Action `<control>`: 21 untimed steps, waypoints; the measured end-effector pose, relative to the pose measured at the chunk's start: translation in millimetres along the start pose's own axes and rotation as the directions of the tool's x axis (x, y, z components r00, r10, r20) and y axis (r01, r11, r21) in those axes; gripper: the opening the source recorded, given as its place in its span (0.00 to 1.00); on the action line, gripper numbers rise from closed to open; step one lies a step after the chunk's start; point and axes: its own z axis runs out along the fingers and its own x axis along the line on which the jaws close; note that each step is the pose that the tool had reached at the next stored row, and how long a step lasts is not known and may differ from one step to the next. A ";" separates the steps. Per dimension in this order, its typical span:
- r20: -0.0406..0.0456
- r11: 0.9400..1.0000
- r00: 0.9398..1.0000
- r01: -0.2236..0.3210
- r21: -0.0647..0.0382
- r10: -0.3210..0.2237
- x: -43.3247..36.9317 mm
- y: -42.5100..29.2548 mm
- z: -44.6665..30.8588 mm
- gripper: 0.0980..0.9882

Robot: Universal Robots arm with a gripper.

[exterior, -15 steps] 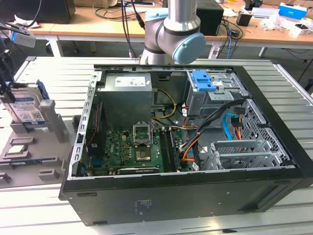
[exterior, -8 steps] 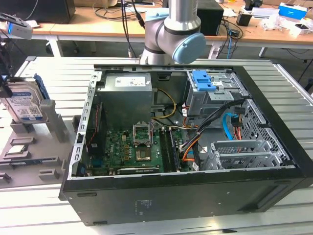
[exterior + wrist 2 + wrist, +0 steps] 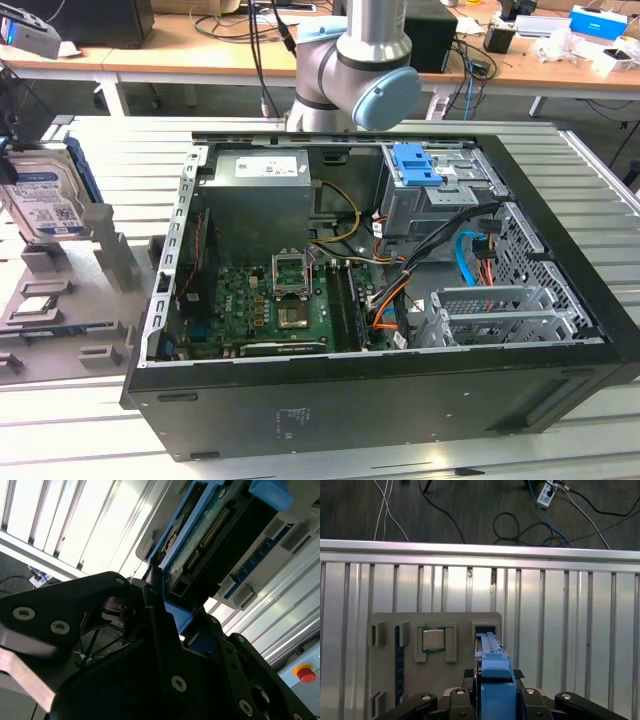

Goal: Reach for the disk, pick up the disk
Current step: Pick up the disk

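**A:** Looking at the gripper (image 3: pixel 493 674) in the first wrist view, where is the disk (image 3: pixel 489 647)?
**B:** Between its jaws, edge-on. They press its blue frame from both sides. At the exterior view's left it stands upright over the grey holder (image 3: pixel 60 300).
**A:** Its look?
**B:** Silver-grey, with a white-and-blue label and a blue side frame.
**A:** And the arm (image 3: pixel 350 65)?
**B:** Its shoulder joint sits behind the far edge of the open computer case (image 3: pixel 400 400).
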 end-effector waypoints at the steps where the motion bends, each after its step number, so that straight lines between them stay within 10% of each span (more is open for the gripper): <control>1: 0.000 1.000 1.000 0.000 0.000 0.000 0.0 -0.2 -3.6 0.30; 21: 0.000 1.000 1.000 0.000 0.000 0.000 0.4 -3.1 -53.1 0.30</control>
